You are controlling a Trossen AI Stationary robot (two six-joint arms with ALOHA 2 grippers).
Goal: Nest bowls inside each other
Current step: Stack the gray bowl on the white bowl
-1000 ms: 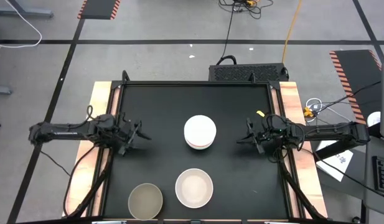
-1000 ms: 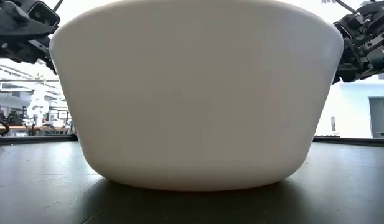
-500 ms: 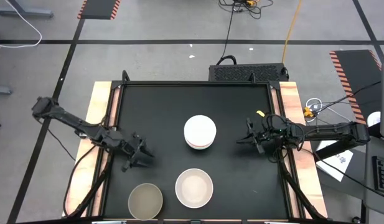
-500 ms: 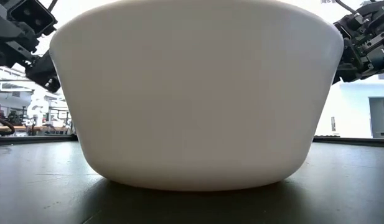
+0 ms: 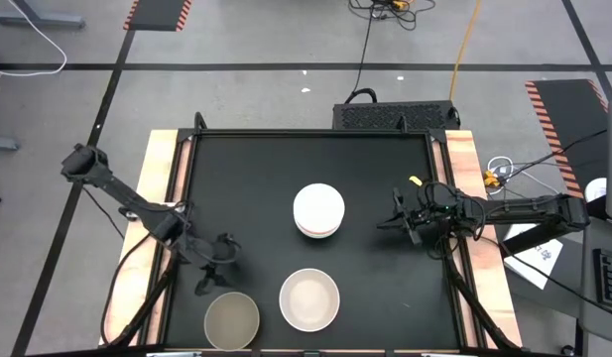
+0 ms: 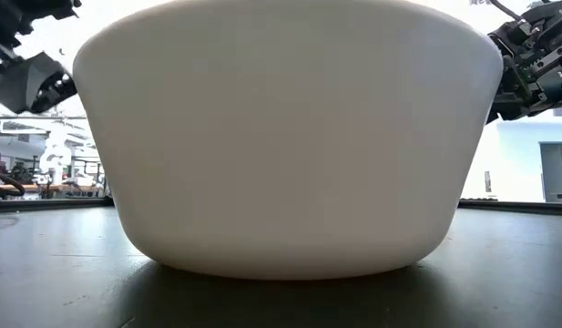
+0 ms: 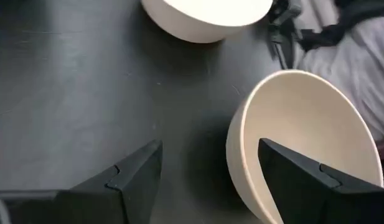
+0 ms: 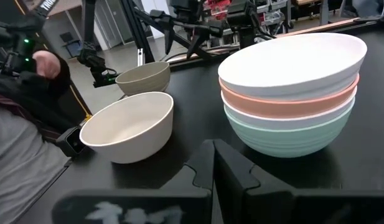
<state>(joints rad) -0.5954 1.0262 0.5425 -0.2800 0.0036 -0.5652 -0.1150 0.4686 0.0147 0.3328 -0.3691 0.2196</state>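
High view: we see the table [image 5: 246, 169], a four-bowl stack [image 5: 318, 211] mid-table, cream bowl [image 5: 308, 299] and olive bowl [image 5: 231, 320] near. Left gripper [image 5: 214, 266], spread, empty, hangs beside olive; we judge rim pinch next. Right gripper [image 5: 406, 220] waits clenched.

Six bowls are sitting on the worktop [image 5: 246, 178]: four in one stack [image 8: 291, 93], two white, one pink, one green; a cream bowl [image 5: 308, 299]; an olive-grey bowl [image 5: 231, 319].

bare bench [image 5: 256, 178] behind and beside the central bowl stack [image 5: 318, 210]. near edge crowded: olive-grey bowl [image 5: 231, 319] and cream bowl [image 5: 309, 298] just beside each other, narrow gap between.
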